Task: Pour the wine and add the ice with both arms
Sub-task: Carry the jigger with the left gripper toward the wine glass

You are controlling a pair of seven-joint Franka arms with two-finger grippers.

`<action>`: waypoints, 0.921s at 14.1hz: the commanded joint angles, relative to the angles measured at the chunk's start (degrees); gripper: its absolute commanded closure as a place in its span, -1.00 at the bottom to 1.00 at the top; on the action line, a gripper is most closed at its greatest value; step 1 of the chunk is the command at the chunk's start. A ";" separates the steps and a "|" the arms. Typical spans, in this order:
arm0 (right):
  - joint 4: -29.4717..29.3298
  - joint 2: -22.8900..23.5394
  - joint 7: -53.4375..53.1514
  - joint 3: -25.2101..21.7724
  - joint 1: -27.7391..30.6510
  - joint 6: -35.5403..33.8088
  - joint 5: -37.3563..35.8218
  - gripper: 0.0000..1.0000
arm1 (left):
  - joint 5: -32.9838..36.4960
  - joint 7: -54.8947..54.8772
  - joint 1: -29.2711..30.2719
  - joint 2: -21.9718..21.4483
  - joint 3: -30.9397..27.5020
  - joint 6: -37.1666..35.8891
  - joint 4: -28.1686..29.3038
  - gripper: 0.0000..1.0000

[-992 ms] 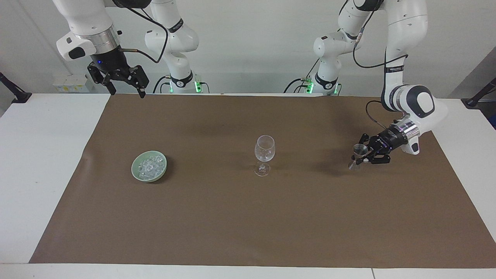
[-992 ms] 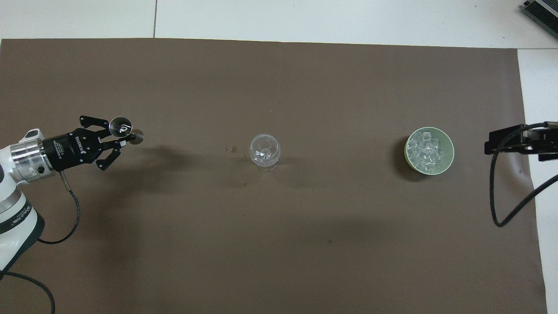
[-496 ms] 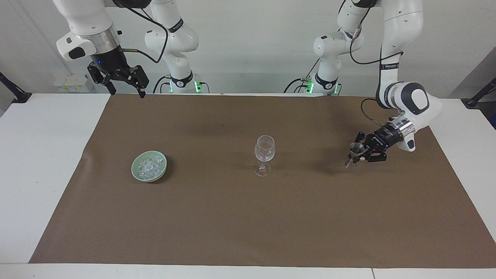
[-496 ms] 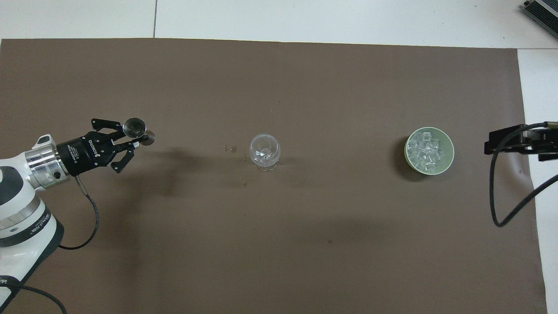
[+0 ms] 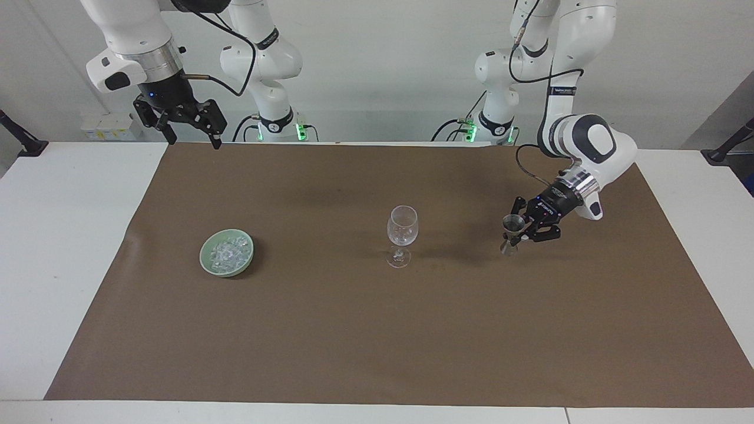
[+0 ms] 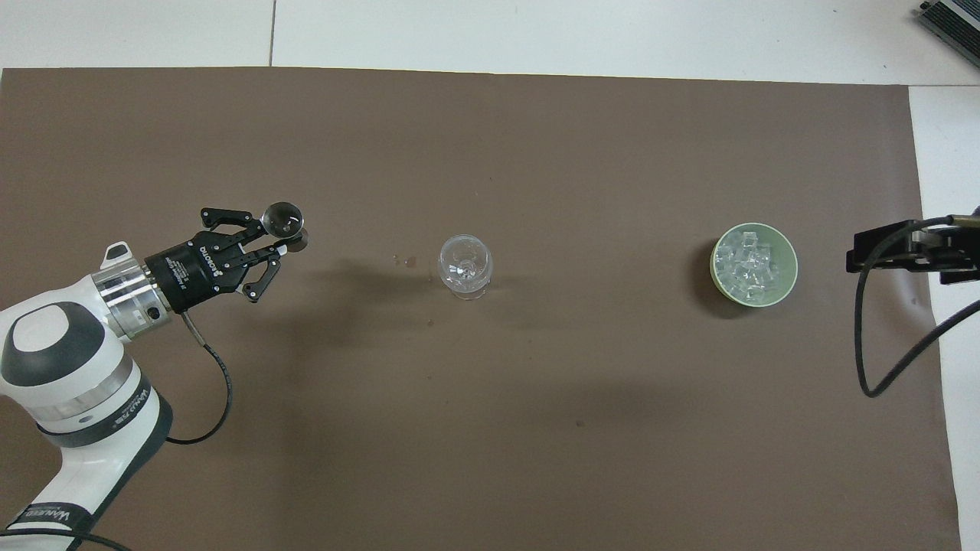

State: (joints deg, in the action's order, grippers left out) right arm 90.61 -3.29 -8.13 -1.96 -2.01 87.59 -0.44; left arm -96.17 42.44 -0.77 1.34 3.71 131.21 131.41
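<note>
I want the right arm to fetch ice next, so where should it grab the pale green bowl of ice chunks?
Pinch the rim of the pale green bowl from straight above, one finger inside, one outside. It is low, round and open-topped, with clear ice chunks filling its middle, so probably only the thin wall offers a hold.

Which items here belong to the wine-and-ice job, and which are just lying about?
Belongs to the job:
- metal jigger, gripped in the left pincer above the brown mat
- wine glass, upright mid-mat
- ice in the green bowl
- right pincer, open, waiting raised at the mat's right edge

Just lying about:
- brown mat
- small stains beside the glass
</note>
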 commanded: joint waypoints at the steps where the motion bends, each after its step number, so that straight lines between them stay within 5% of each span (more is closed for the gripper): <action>1: 3.61 -2.16 1.54 0.11 0.26 1.89 1.23 -1.00 | -3.66 0.89 -4.40 -3.01 -0.81 5.00 2.00 1.00; 13: 7.56 -1.99 1.63 0.73 0.43 8.83 1.23 -1.00 | -12.20 0.37 -18.21 -6.00 -0.90 22.50 0.86 1.00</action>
State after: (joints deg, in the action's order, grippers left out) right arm 96.38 -4.58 -8.12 -1.60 -2.03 94.67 -0.44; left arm -106.85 42.60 -16.27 -2.70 3.68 150.52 131.61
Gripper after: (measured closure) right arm 0.000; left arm 0.780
